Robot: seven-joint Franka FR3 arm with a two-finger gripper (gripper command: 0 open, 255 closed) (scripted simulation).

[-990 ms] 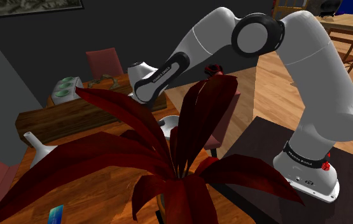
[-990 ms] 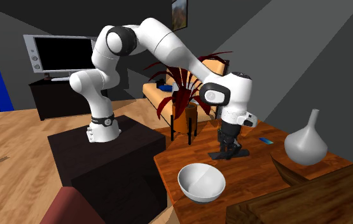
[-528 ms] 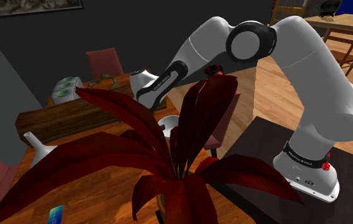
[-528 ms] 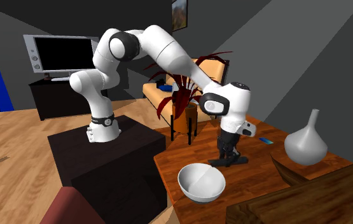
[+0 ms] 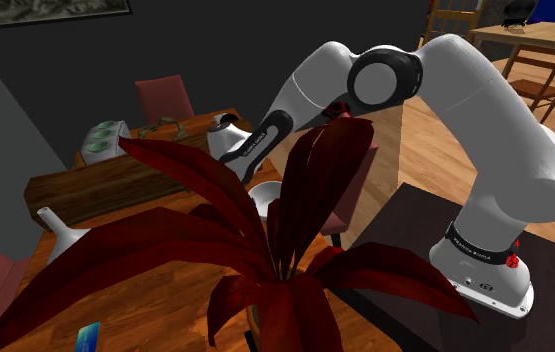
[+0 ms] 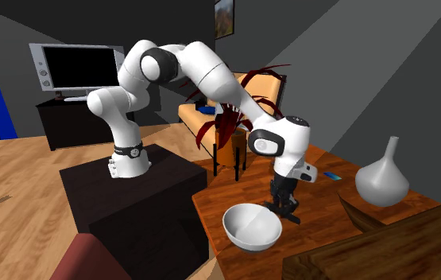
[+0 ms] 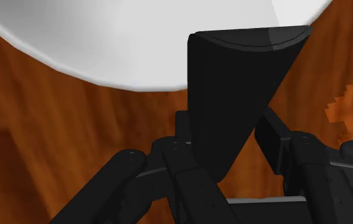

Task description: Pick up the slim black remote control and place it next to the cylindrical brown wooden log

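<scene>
Wrist view shows the 2 black fingers closed on the remote. The flat black bar sits between them, with 1 finger pressing on each side, and its far end sticks out past the tips. Beyond that end is the white bowl, and under all of it is the brown wooden worktop.

In the second exterior view the white arm bends down, and the fingers point at the worktop, low over it and just beside the bowl, on the bowl's side toward the vase. The remote is a small dark shape under them, and I cannot tell if it touches the wood. The log, a long brown body, lies at this view's lower right. It is apart from the remote, with bare worktop between them. The grey vase stands near the log's end. A small blue thing lies flat on the worktop between the arm and the vase.

In the shoulder view the arm reaches down behind a plant with dark red leaves. The log lies across the worktop behind the leaves, and the vase stands just in front of the log's end at this view's left.
</scene>
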